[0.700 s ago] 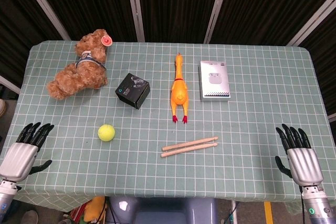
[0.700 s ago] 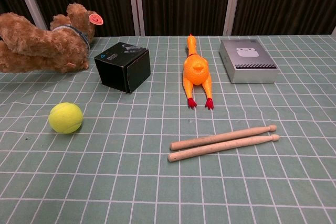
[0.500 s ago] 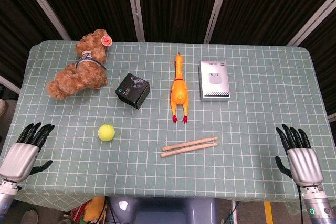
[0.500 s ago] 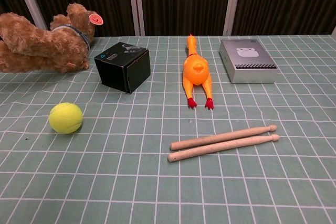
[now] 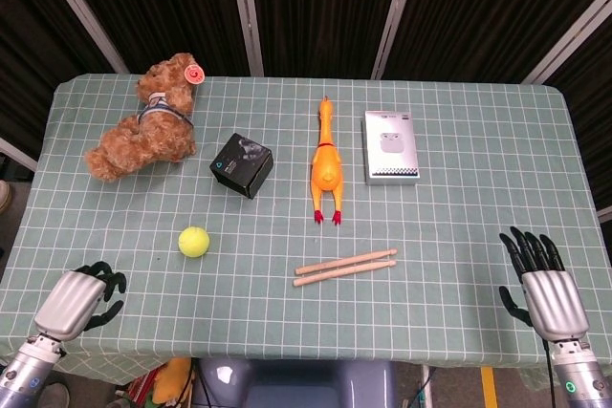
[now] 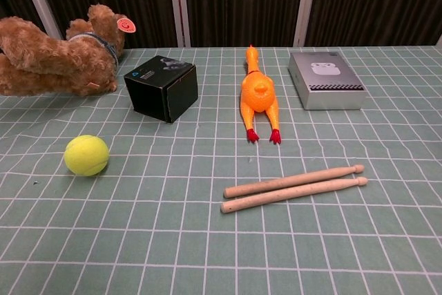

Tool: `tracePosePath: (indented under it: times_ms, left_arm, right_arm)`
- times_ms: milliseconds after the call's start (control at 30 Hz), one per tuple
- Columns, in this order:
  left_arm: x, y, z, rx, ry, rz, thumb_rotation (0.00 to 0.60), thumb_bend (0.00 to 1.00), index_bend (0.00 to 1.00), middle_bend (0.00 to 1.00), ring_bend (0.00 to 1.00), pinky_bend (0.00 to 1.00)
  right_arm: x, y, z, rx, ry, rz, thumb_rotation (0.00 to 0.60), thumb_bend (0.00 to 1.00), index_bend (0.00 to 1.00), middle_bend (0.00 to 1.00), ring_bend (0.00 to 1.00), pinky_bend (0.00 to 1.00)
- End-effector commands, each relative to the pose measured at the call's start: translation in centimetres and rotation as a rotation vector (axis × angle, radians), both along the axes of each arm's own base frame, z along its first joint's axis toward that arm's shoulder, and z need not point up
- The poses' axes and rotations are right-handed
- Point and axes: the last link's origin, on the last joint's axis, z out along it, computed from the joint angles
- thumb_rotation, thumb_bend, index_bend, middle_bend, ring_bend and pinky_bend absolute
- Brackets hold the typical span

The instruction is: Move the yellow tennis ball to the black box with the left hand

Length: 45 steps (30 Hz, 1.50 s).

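my left hand is at the near left corner of the bench, above the green checked cloth, and its dark fingers are curled inward with nothing inside them. it holds nothing and touches no object. my right hand is at the near right corner, flat with the back up, the fingers spread apart and pointing away from me, also with nothing in it. only the head view shows the two hands.

the round yellow tennis ball lies on the cloth in front of my left hand and a little to the right, well apart from it. in the chest view the ball is free on the cloth, touching nothing else. the small black cardboard box stands further from me than the ball, a little to the right, turned at an angle, with a clear gap between them.

beyond the box on the left lies a brown curly plush dog with a red tag. right of the box lies an orange rubber chicken, its head pointing away from me. beside it is a flat white and grey earphone box. nearer to me, two pale wooden drumsticks lie side by side, just beside each other, right of the ball.
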Motion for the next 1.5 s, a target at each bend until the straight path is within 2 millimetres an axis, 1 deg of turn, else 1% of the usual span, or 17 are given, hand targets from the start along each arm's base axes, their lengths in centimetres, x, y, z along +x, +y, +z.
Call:
tracePosePath:
  times_ms: [33, 167, 300, 367, 600, 867, 1000, 1200, 1500]
  left_arm:
    - [0.0, -0.2, -2.1, -0.050, 0.062, -0.009, 0.600, 0.33, 0.56, 0.71, 0.40, 0.59]
    - [0.4, 0.1, -4.0, -0.095, 0.102, -0.017, 0.600, 0.33, 0.54, 0.71, 0.41, 0.59]
    - [0.9, 1.1, -5.7, -0.129, 0.124, -0.011, 0.600, 0.33, 0.50, 0.69, 0.41, 0.59]
    - [1.1, 1.7, -6.4, -0.149, 0.119, 0.002, 0.600, 0.33, 0.49, 0.69, 0.41, 0.59]
    - [1.9, 3.4, -8.0, -0.165, 0.118, 0.012, 0.600, 0.33, 0.49, 0.68, 0.41, 0.59]
    - [3.0, 5.0, -9.7, -0.193, 0.103, 0.008, 0.600, 0.33, 0.48, 0.67, 0.41, 0.59]
    - [3.6, 5.7, -10.4, -0.200, 0.096, -0.001, 0.600, 0.33, 0.44, 0.67, 0.40, 0.59]
    - [4.4, 6.8, -10.8, -0.187, 0.078, -0.009, 0.600, 0.33, 0.39, 0.64, 0.39, 0.58]
    - [4.7, 7.8, -11.1, -0.193, 0.085, -0.008, 0.600, 0.33, 0.36, 0.62, 0.39, 0.58]
  right_arm:
    - [-0.1, 0.2, 0.0, 0.001, -0.007, 0.004, 0.600, 0.44, 0.00, 0.00, 0.00, 0.00]
    - [0.1, 0.2, 0.2, -0.003, -0.020, 0.010, 0.600, 0.44, 0.00, 0.00, 0.00, 0.00]
    - [0.0, 0.3, 0.4, 0.000, -0.027, 0.010, 0.600, 0.44, 0.00, 0.00, 0.00, 0.00]
    - [0.0, 0.4, 0.6, 0.001, -0.031, 0.009, 0.600, 0.44, 0.00, 0.00, 0.00, 0.00]
    - [-0.1, 0.2, 1.2, -0.013, -0.048, 0.010, 0.600, 0.44, 0.00, 0.00, 0.00, 0.00]
    - [-0.3, 0.0, 1.4, -0.012, -0.052, 0.005, 0.600, 0.44, 0.00, 0.00, 0.00, 0.00]
    - [-0.3, 0.0, 1.5, -0.016, -0.054, 0.004, 0.600, 0.44, 0.00, 0.00, 0.00, 0.00]
    - [-0.4, -0.2, 1.7, -0.022, -0.055, -0.002, 0.600, 0.44, 0.00, 0.00, 0.00, 0.00]
    - [-0.5, -0.6, 1.8, -0.029, -0.047, -0.015, 0.600, 0.44, 0.00, 0.00, 0.00, 0.00]
